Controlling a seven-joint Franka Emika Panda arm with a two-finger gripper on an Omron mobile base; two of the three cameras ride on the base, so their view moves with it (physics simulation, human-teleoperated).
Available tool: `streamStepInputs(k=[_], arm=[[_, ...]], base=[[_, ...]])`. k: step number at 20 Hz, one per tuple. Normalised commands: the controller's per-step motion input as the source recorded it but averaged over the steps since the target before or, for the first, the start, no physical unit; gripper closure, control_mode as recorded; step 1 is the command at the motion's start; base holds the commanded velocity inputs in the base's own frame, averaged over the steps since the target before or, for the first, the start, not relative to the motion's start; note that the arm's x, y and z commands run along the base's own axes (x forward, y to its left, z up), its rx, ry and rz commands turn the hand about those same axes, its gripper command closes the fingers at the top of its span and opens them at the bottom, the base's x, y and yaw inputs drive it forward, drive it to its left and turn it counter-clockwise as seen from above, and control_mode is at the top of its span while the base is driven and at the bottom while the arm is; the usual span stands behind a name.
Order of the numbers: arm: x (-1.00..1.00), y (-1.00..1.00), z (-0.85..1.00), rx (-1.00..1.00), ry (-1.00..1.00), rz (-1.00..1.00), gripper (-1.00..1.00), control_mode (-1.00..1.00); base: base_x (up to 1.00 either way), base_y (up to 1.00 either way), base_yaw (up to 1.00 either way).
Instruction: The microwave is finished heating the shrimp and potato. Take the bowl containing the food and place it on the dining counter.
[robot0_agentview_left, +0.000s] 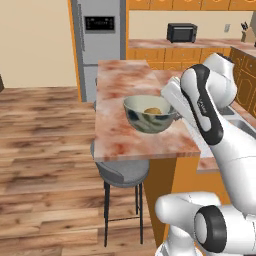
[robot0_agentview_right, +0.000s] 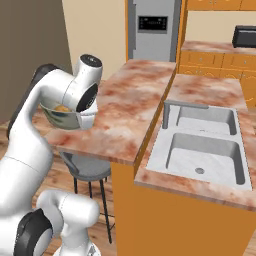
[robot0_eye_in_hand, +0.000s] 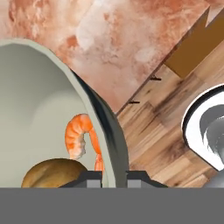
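Right now the deep round pale grey-green ceramic bowl (robot0_agentview_left: 149, 114) with dark painted marks outside hangs from my pincer (robot0_eye_in_hand: 114, 176), which is clenched on its rim, one tip inside the wall and one outside. The bowl sits over the near part of the long white stone bench mottled rusty red (robot0_agentview_left: 127, 100); whether its base touches the slab I cannot tell. Inside lie one rounded golden-brown potato (robot0_eye_in_hand: 54, 173) and one curled orange shrimp (robot0_eye_in_hand: 79, 133), the shrimp just beside the potato against the cream wall.

Under the bench's overhanging near edge stands one grey-seated stool on dark legs (robot0_agentview_left: 122, 172). The bench rests on orange wood, and brown wooden plank floor (robot0_agentview_left: 40, 165) spreads to its left. On my right, a lower mottled worktop carries one grey double-basin sink (robot0_agentview_right: 205, 145) with a squared grey tap (robot0_agentview_right: 172, 111).

At the far end rises one tall grey fridge with a dark panel (robot0_agentview_left: 98, 35), between a cream wall and orange cupboards. One small black countertop microwave (robot0_agentview_left: 181, 32) sits on the back worktop.
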Motion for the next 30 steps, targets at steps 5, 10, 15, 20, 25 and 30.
streamStepInputs(k=[5, 10, 15, 20, 25, 30], arm=[[0.99, -0.36, -0.85, 0.00, -0.01, -0.18, 1.00, -1.00], [1.00, -0.23, -0.32, 0.00, 0.05, -0.13, 1.00, -1.00], [1.00, -0.08, -0.33, 0.00, 0.06, -0.12, 1.00, -1.00], [0.88, 0.00, -0.41, -0.04, -0.01, -0.08, 1.00, -1.00], [0.64, 0.06, -0.45, -0.12, -0.07, -0.06, 1.00, -1.00], [0.28, 0.07, -0.24, -0.04, -0.10, -0.05, 1.00, -1.00]], base=[[0.00, 0.00, 0.00], [0.00, 0.00, 0.00], [0.00, 0.00, 0.00], [0.00, 0.00, 0.00], [0.00, 0.00, 0.00], [0.00, 0.00, 0.00]])
